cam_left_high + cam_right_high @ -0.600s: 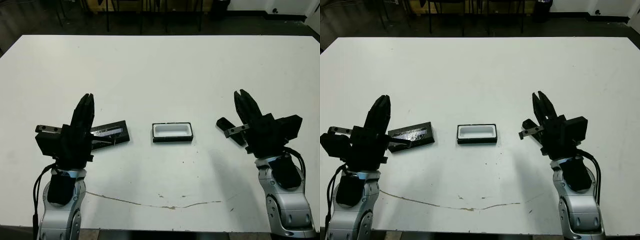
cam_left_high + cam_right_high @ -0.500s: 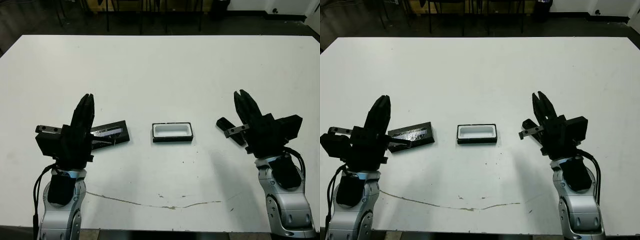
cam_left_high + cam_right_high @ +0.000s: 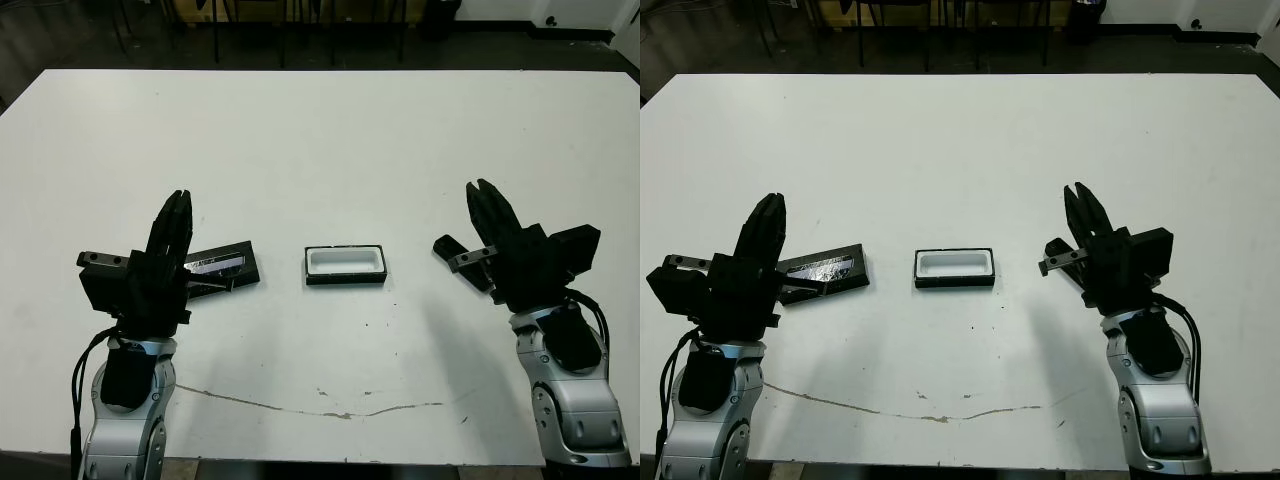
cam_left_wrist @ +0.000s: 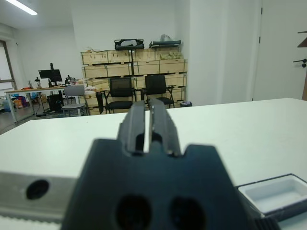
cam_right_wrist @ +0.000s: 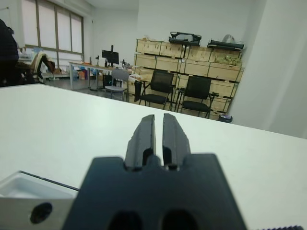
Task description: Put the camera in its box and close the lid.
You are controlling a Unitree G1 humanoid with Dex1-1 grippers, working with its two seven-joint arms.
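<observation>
The box (image 3: 345,264), a shallow black tray with white lining, lies open at the table's middle. The lid (image 3: 225,264), flat and black with a shiny strip, lies to the box's left, its near end hidden behind my left gripper (image 3: 178,198). The camera (image 3: 446,246), a slim black bar, lies to the box's right, partly hidden behind my right gripper (image 3: 480,188). Both grippers hover above the table, fingers pressed together, holding nothing. A corner of the box (image 4: 276,194) shows in the left wrist view, and the box (image 5: 26,186) also shows in the right wrist view.
The white table (image 3: 330,150) stretches wide beyond the three objects. A thin brownish crack line (image 3: 330,412) runs near its front edge. Chairs and stacked crates stand in the room beyond the far edge.
Both arms have shifted only slightly. The box, lid and camera lie where they were.
</observation>
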